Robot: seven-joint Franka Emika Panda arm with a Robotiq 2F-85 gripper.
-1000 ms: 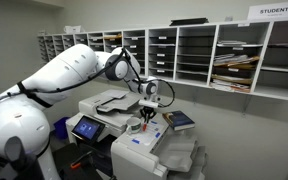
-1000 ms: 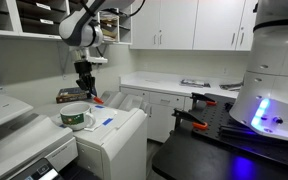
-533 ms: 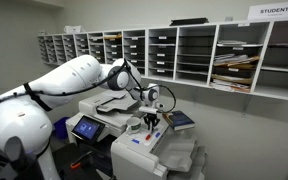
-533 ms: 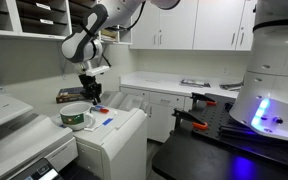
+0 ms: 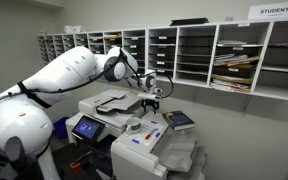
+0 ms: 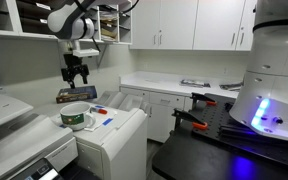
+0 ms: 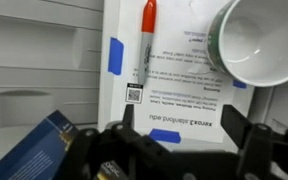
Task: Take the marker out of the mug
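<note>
A slim marker pen with a red cap [image 7: 147,45] lies flat on a printed white sheet [image 7: 184,100], below the raised, released black pincer [image 7: 174,150] and beside the small pale grey-white round mug [image 7: 259,40]. The marker looks light, stiff and smooth, and is best pinched mid-barrel. Half a second ago the pincer sat low by the mug; now it has lifted clear

mug [image 7: 256,42] cut by edge, gripper [image 7: 172,148] blurred
</note>
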